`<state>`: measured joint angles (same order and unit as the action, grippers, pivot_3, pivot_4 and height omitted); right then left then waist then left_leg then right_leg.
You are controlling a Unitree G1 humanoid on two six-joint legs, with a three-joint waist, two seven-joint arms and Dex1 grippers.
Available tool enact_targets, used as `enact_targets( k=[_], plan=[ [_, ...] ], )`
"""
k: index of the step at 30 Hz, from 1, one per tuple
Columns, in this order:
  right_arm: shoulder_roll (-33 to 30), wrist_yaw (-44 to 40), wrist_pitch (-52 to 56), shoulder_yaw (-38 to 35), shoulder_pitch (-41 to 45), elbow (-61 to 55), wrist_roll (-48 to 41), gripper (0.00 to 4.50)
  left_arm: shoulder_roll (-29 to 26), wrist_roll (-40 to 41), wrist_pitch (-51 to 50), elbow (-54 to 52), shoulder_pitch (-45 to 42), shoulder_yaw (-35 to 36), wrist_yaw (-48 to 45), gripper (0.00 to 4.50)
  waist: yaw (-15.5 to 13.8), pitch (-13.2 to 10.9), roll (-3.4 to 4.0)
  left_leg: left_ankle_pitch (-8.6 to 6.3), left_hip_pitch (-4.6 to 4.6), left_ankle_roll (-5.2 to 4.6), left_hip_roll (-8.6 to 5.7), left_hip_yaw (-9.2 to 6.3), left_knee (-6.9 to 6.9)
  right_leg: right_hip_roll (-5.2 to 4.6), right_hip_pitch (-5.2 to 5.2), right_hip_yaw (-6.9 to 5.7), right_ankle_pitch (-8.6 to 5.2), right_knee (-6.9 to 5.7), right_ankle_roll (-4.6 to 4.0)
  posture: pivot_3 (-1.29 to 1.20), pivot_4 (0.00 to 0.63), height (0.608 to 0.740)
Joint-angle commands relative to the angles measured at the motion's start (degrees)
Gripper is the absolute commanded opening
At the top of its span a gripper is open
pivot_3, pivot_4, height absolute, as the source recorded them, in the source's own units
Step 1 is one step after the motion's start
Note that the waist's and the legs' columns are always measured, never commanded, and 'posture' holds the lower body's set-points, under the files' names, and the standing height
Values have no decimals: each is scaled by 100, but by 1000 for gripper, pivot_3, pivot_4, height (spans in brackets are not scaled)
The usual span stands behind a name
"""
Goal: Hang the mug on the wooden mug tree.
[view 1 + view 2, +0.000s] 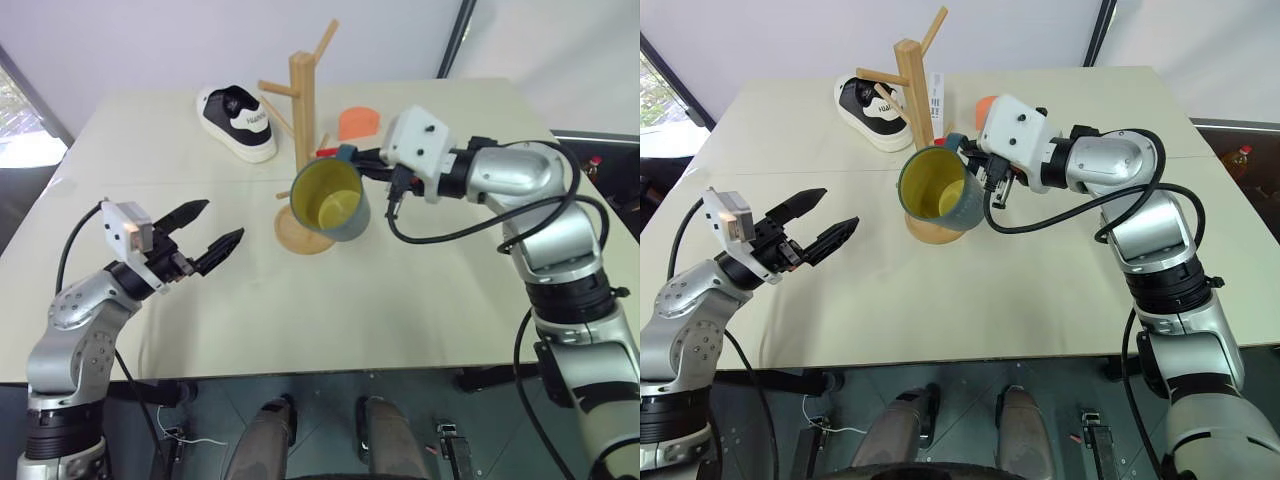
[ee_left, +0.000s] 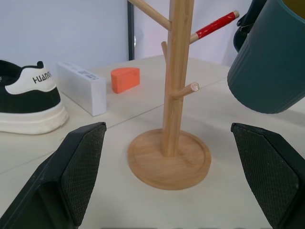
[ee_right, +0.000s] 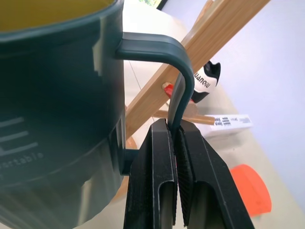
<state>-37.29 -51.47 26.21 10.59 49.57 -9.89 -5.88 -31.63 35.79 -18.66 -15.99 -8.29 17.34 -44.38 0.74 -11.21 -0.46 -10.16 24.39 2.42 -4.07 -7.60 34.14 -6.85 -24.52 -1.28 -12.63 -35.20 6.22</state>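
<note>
Pinching the mug [image 1: 330, 200] by its handle, the right gripper [image 3: 175, 143] holds it airborne just before the wooden mug tree [image 1: 303, 110]. Left gripper [image 1: 205, 235] stands spread, empty, well apart.

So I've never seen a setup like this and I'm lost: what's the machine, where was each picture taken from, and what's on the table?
It is a humanoid robot with two arms, each ending in a two-fingered gripper. Two pictures come from cameras in its head, looking down; the other two from cameras on its wrists.

The right gripper is shut on the handle of the mug, holding it in the air beside the wooden mug tree. The left gripper is open and empty.

On the table also lie a sneaker, a white box and a small orange piece.
</note>
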Motion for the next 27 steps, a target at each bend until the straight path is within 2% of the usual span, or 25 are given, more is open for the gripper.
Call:
enact_targets(
  k=[1, 27],
  plan=[
    [-129, -1, -1, -199, 120, -24, 10, 45, -67, 138, 13, -188, -57, 108, 2, 4500, -1, 0, 0, 0, 0, 0, 0, 0, 0, 0, 0, 0, 0, 0, 0, 0, 150, 740],
    [613, -75, -730, 322, 1011, 1728, 536, 45, -48, 205, 35, -271, -110, 70, 26, 4500, 18, 0, 0, 2, -2, 2, 0, 2, 0, 4, 0, 1, 13, -5, 20, 0, 150, 740]
  ],
)
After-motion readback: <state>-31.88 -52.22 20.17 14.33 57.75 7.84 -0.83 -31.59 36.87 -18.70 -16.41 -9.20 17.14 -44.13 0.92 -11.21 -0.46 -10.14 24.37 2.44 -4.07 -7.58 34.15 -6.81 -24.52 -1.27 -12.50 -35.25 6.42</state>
